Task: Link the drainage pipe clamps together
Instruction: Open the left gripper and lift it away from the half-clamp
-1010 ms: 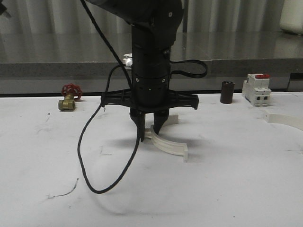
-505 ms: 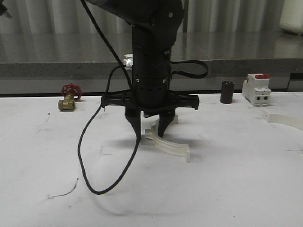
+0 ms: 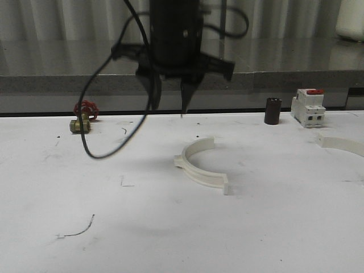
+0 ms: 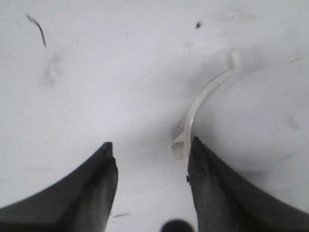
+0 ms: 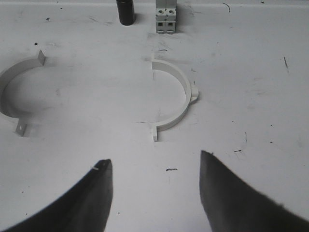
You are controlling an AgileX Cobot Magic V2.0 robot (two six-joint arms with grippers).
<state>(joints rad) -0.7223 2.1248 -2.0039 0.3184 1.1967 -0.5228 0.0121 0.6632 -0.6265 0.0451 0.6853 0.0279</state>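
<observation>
Lifted clear since 0.5 s ago, the left gripper [image 3: 169,108] is held open and empty; the right gripper [image 5: 154,193] is likewise spread. 2 drainage pipe clamps [image 3: 200,167] [image 3: 341,143] are counted, well apart; no writing can be read.

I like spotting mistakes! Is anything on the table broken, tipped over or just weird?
Nothing looks broken or spilled. The two cream-white plastic half-ring clamps lie apart: one mid-table, one at the right edge. Only dark scuff marks dirty the white table.
</observation>
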